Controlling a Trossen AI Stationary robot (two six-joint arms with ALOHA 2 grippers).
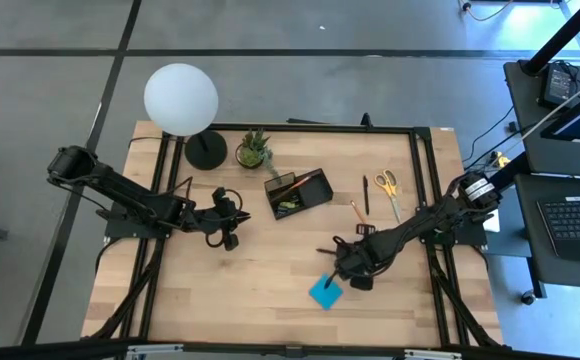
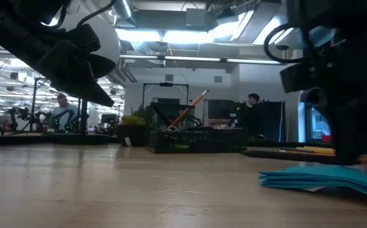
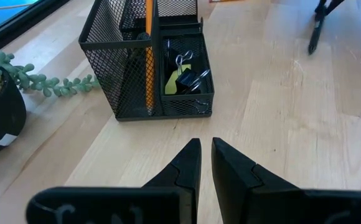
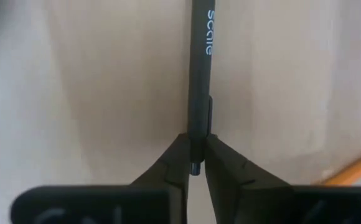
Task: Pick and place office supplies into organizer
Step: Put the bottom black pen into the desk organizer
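The organizer (image 1: 298, 192), a black mesh tray, holds an orange pencil (image 3: 149, 56), black clips (image 3: 190, 78) and a yellow block (image 3: 171, 84). My right gripper (image 1: 342, 262) is near the table's near right and is shut on a black pen (image 4: 199, 74). The blue sticky-note pad (image 1: 325, 291) lies flat just beneath it. My left gripper (image 3: 205, 144) hovers left of the organizer, shut and empty. Yellow-handled scissors (image 1: 388, 185), another black pen (image 1: 366, 193) and an orange pencil (image 1: 355, 211) lie on the table right of the organizer. My right gripper pinches the black pen at its clip end (image 4: 197, 140) between the two fingertips (image 4: 179, 152), coming from above. The pen lies about level across the fingers and sticks out to the left. Whether it touches the blue pad cannot be told.
A small potted plant (image 1: 253, 150) and a round black lamp base (image 1: 206, 150) with a white globe (image 1: 181, 98) stand at the far left, close to the organizer. A black frame (image 1: 425, 180) borders the wooden tabletop. People show in the room beyond (image 2: 62, 107).
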